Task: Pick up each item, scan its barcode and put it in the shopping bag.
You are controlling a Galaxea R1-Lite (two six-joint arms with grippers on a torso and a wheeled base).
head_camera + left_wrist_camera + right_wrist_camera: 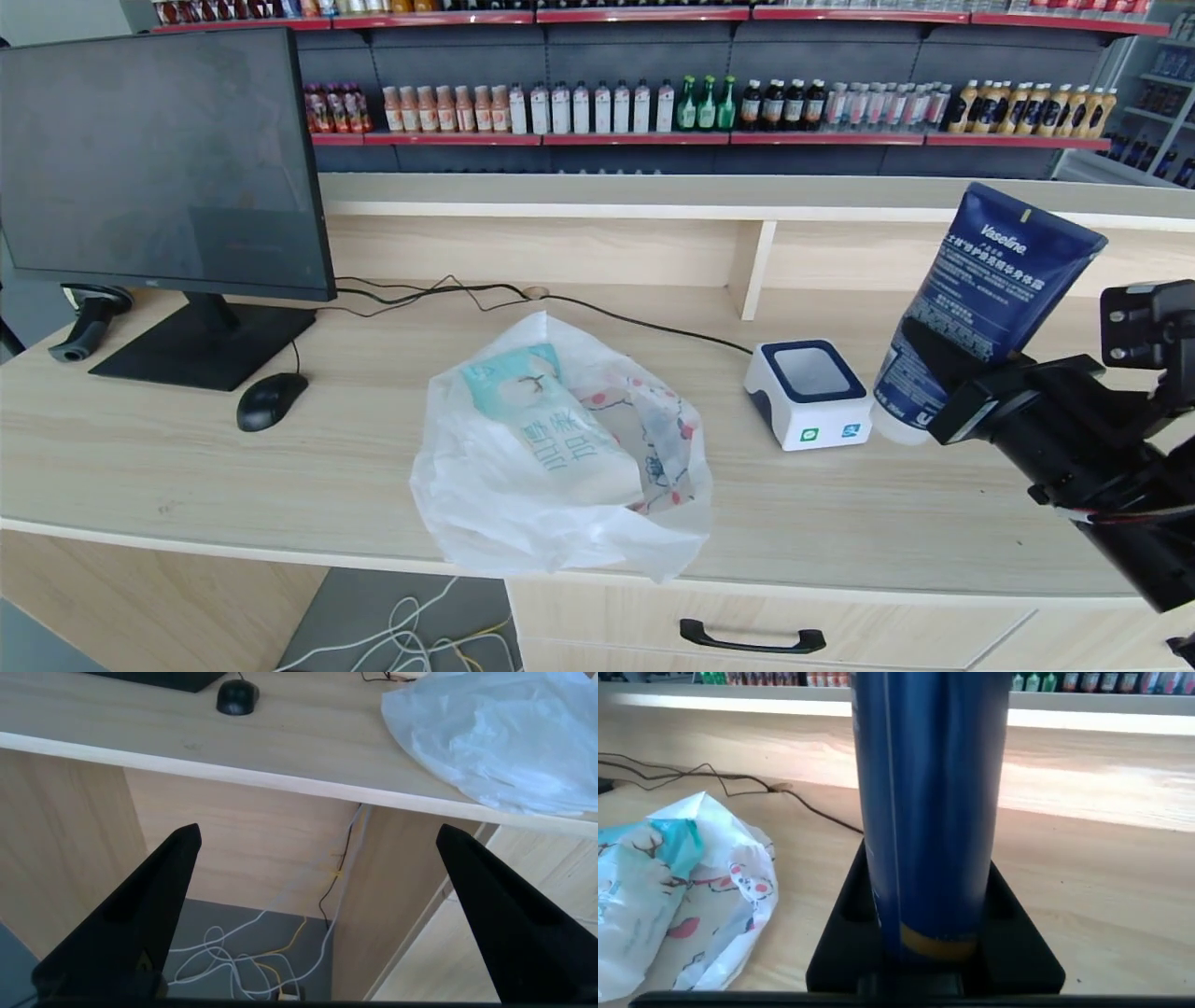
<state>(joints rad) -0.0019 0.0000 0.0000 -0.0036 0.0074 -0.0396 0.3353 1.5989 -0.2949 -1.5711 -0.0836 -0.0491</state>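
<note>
Bright, even light from above on the desk (840, 523), shadows soft and short under the monitor (159, 159). Its dark screen gives a dull reflection. Left wrist view: shopping bag (505, 737) nearly washed out, left fingers (140, 915) black silhouettes, dim beneath the desk. Pale glare streak down the blue tube (929, 803). Desk's front edge bows in the head view.

The right arm (1083, 448) is matte black and blocky; the left gripper (318, 833) has two black, wedge-shaped fingers (140, 915).
</note>
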